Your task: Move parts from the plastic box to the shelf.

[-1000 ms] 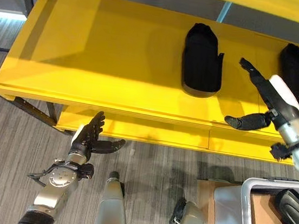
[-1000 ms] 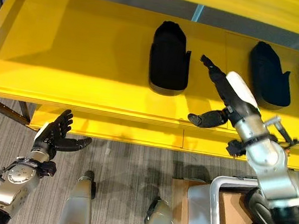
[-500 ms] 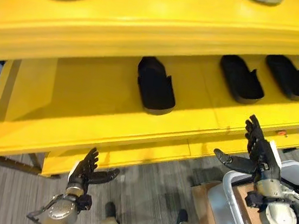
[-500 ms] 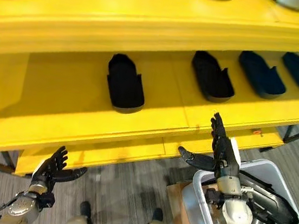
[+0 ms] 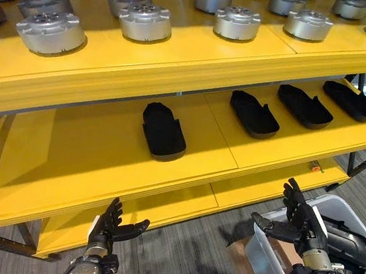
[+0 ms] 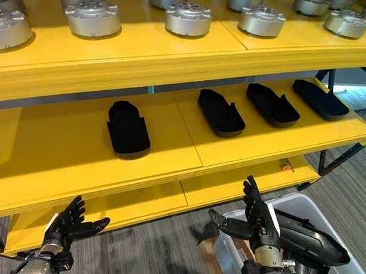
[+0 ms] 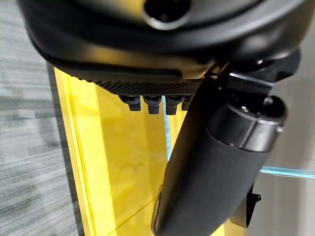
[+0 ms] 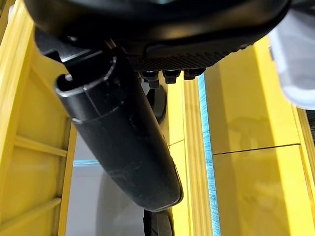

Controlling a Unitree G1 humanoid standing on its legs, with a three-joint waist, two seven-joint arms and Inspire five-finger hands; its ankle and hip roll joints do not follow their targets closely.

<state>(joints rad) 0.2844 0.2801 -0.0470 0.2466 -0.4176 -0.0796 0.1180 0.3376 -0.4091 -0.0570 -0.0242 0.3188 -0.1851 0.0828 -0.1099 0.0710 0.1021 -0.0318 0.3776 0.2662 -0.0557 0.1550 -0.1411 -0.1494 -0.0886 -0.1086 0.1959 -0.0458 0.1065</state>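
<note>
A: Where are the parts, and which hand is nearer to them?

B: The black parts still to move lie in the plastic box (image 6: pixel 327 272) on the floor at the lower right; a long dark one (image 6: pixel 307 240) rests across the box's top, its long axis running at a wide angle to the shelf's front edge. The right hand (image 6: pixel 258 218) hangs just at the box's near-left rim, fingers straight and spread, thumb out, holding nothing; the left hand (image 6: pixel 69 222) is well apart, low by the front edge of the bottom shelf (image 6: pixel 127 210), also relaxed and empty.

A: So the right arm takes it?

B: That is my judgement; the part lies to the right of that hand and slightly behind it, so the hand must turn back over the box and come down across the part's narrow width, not along its length.

A: And where does it go?

B: The middle shelf (image 5: pixel 87 158) already carries four black parts (image 5: pixel 164 130) in a row, long axes pointing from the front edge to the back; the left half of that shelf is bare, so there is room beside the leftmost part. The top shelf (image 5: pixel 180 50) bears round silver parts (image 5: pixel 145 22).

A: Any edges to mind?

B: The box's rim on lifting out; then the overhanging front edge of the top shelf, which leaves a low gap to enter.
</note>
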